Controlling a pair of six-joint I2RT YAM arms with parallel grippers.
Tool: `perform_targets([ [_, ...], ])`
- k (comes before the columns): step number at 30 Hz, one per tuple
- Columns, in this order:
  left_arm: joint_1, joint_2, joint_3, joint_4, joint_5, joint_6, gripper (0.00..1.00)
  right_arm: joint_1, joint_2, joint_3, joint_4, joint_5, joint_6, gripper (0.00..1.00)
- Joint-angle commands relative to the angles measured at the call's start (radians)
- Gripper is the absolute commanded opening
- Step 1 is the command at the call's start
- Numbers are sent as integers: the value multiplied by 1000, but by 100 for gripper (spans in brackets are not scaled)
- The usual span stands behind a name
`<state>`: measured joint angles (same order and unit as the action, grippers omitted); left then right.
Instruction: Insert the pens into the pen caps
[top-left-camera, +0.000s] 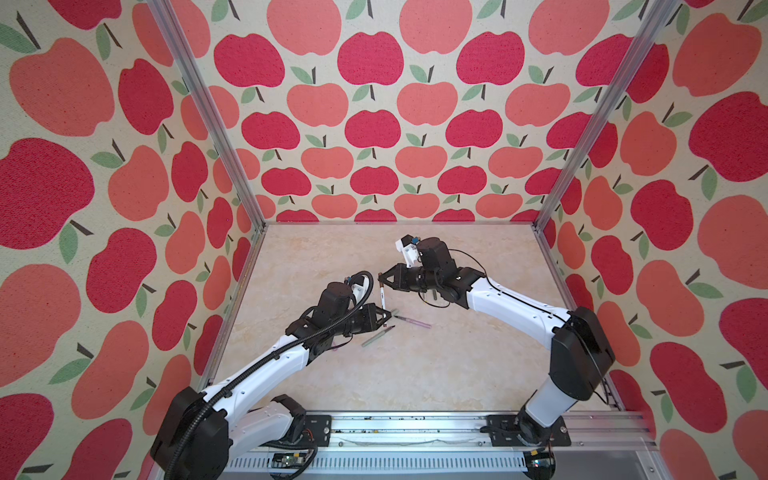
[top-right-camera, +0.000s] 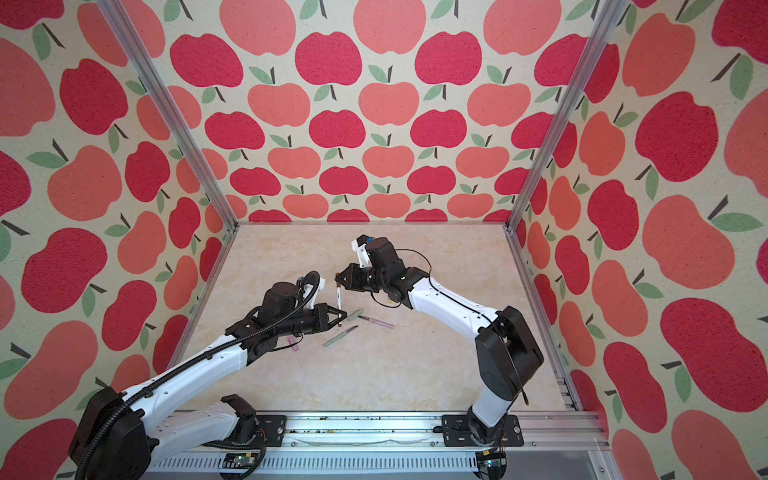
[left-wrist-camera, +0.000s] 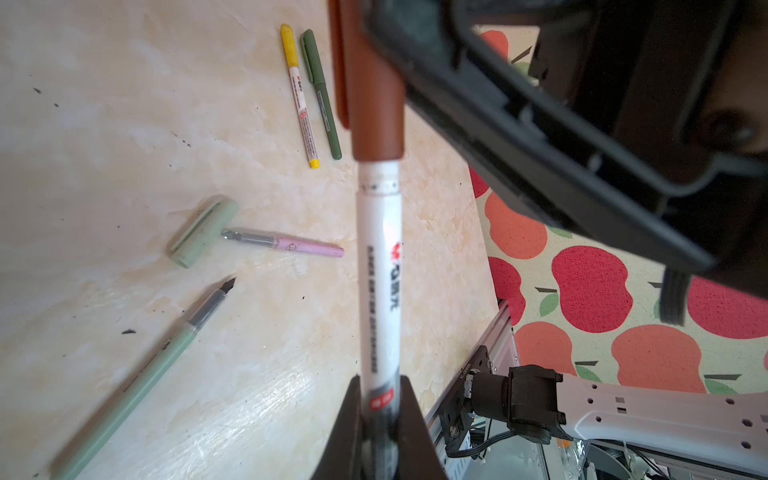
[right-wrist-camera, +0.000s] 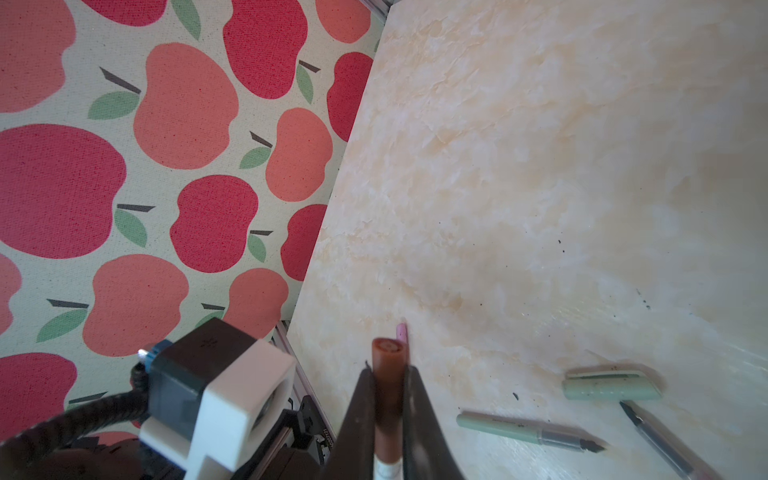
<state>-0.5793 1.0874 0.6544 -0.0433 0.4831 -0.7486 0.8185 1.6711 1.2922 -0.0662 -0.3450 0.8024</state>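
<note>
A white pen (left-wrist-camera: 379, 270) hangs above the table between both arms, with the brown cap (left-wrist-camera: 376, 104) over its tip end. My left gripper (left-wrist-camera: 380, 399) is shut on the barrel's lower end (top-left-camera: 382, 300). My right gripper (right-wrist-camera: 388, 370) is shut on the brown cap (right-wrist-camera: 387, 353), seen in both top views (top-left-camera: 380, 276) (top-right-camera: 337, 277). On the table lie an uncapped pale green pen (left-wrist-camera: 145, 382), an uncapped pink pen (left-wrist-camera: 291, 245) and a pale green cap (left-wrist-camera: 203, 230) touching the pink pen's tip. A pink cap (top-right-camera: 294, 346) lies by my left arm.
A yellow-capped white pen (left-wrist-camera: 298, 95) and a dark green capped pen (left-wrist-camera: 321, 91) lie side by side beneath my right arm. Apple-print walls and aluminium frame posts (top-left-camera: 540, 226) ring the marble tabletop (top-left-camera: 415, 374). The arms' mounting rail (top-left-camera: 395, 428) runs along the front edge.
</note>
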Motion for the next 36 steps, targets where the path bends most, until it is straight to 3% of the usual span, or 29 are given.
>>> perform_targets([
  [1,20,-44,5,24,-81,35,0,26,-33,-30,-29,-7,18,4],
  [8,49,-65,44,38,-123,165,0,39,-39,-41,-47,-10,34,4],
  [18,142,-41,177,23,-63,340,0,60,-39,-40,-134,-17,12,4],
  [36,212,76,348,93,-2,382,0,122,13,-75,-145,-21,30,3],
])
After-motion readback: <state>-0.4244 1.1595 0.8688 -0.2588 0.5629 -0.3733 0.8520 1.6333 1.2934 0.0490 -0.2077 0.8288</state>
